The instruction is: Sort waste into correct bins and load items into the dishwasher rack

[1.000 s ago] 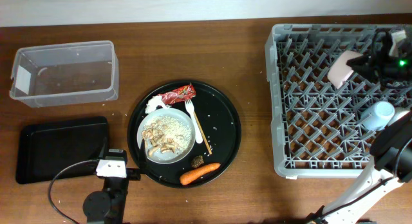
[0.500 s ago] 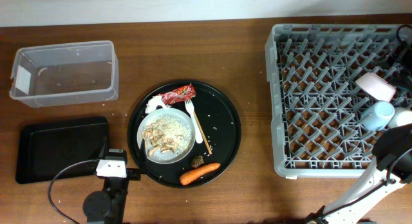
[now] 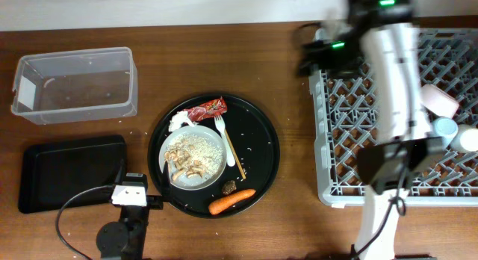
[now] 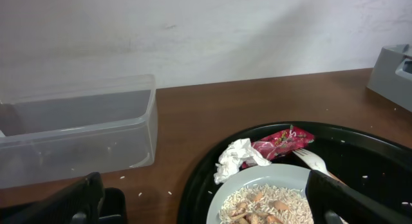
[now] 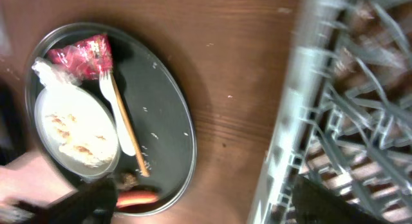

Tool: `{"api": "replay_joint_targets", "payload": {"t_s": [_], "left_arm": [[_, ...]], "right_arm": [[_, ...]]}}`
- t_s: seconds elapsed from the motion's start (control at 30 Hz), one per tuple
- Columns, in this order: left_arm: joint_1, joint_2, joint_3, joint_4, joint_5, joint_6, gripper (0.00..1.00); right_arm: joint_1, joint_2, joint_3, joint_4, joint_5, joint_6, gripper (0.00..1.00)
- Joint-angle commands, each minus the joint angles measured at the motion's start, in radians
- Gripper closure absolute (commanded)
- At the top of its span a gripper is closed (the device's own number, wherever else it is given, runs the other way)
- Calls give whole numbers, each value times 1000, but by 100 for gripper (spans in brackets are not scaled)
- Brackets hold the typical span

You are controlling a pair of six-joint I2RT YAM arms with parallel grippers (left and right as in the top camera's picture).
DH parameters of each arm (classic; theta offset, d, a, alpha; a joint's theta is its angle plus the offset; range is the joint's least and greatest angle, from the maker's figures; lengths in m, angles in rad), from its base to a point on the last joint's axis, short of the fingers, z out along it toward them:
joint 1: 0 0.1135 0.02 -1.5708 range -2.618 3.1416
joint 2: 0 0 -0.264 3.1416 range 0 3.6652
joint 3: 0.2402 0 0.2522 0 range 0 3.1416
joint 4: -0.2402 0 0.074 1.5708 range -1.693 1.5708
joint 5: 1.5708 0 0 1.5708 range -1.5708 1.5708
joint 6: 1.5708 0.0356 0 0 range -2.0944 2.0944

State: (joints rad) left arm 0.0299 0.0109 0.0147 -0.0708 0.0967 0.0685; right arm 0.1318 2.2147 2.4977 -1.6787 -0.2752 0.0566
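Note:
On the round black tray [image 3: 269, 144] a pale plate [image 3: 196, 157] carries rice with brown bits. Around it lie the red wrapper [image 3: 207, 109], white tissue [image 3: 178, 121], white fork [image 3: 226, 139], chopsticks [image 3: 234, 154], dark lump [image 3: 228, 187] and carrot [image 3: 231, 202]. The pink bowl [image 3: 439, 101], blue cup [image 3: 446, 128] and small white cup [image 3: 469, 138] rest in the grey rack [image 3: 351, 103]. My right gripper [image 3: 317, 57] hovers open and empty over the rack's far-left corner; its own view shows rack [image 5: 347, 102] and tray. My left gripper [image 4: 206, 208], open and empty, is held well above the table, facing the back wall.
The clear tub [image 3: 75, 84] stands at the far left with the flat black tray [image 3: 71, 174] in front of it. My right arm reaches up across the rack from the table's front edge. Bare wood lies between the round tray and the rack.
My right gripper opened and let go of the pink bowl, which now rests at the rack's right side by the cups. The right arm then swung left to the rack's far-left corner.

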Motion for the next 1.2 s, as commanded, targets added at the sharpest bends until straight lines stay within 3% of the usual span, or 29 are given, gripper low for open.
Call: {"api": "replay_joint_targets", "payload": {"t_s": [0.0,0.2,0.43,0.6,0.77,0.83,0.93,1.03,1.17], "left_arm": [[-3,-3,-6,-2,0,16,1],[-3,-3,-6,-1,0,16,1],[-3,-3,-6,-2,0,16,1],[-3,-3,-6,-2,0,16,1],[-3,-3,-6,-2,0,16,1],[-3,-3,-6,-2,0,16,1],[-3,-3,-6,-2,0,16,0],[-3,-3,-6,-2,0,16,1],[-3,-3,-6,-2,0,16,1]], "right_arm": [[208,-47,5,16,243,69,1],[446,-47,-189,222,269,117,1],[459,-47,-465,484,145,117,1],[456,-47,-515,509,138,142,1],[452,-47,-531,501,341,241,1],[418,-47,-531,504,338,296,1],[340,-59,-518,492,121,322,1],[258,-66,-484,497,-116,192,1],[185,-66,-484,450,-166,164,1]]}}
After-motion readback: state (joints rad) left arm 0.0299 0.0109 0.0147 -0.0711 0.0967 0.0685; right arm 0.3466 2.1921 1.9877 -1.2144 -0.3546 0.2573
